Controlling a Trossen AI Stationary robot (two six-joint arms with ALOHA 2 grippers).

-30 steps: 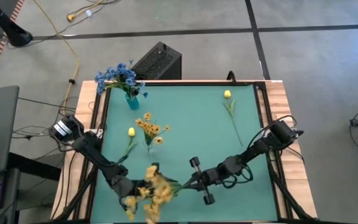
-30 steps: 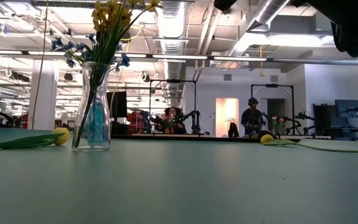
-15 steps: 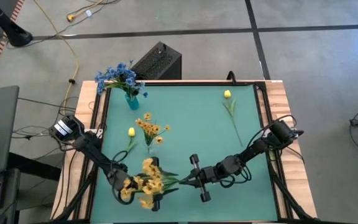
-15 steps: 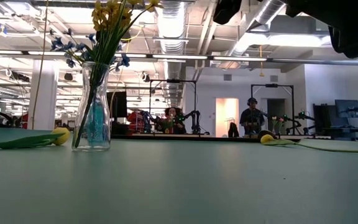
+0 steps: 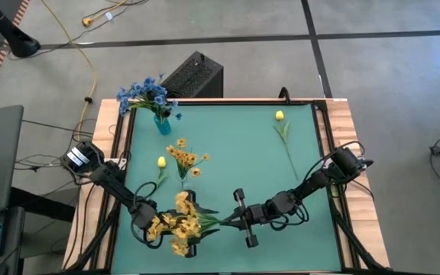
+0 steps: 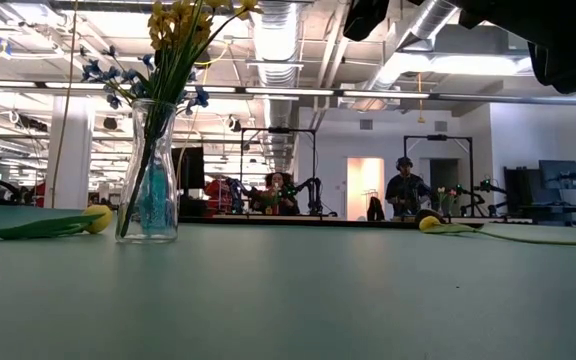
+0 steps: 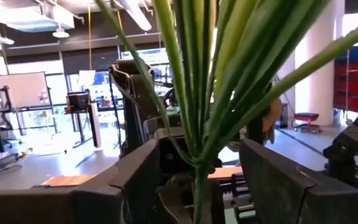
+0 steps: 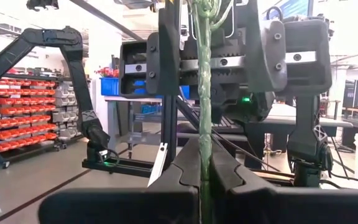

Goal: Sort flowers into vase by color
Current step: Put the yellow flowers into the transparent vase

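Counter [image 5: 235, 153], green-topped, wood-edged. Far left corner: teal-blue vase [image 5: 162, 122] w/ blue small-blossom sprays [image 5: 145, 93]. Nearer, lying flat: single yellow bud stem [image 5: 160, 171] just beside clear glass vase w/ yellow small-blossom spray [image 5: 186, 159]. Near edge: left gripper [image 5: 188, 228], fingers spread wide either side of green stalks of a large yellow blossom bunch [image 5: 176, 226]; contact cannot be told. Right gripper [image 5: 237, 221], fingers [image 8: 185, 163] pressed tight on that bunch's stalk end. Far right: second yellow bud stem [image 5: 283, 136], lying alone.
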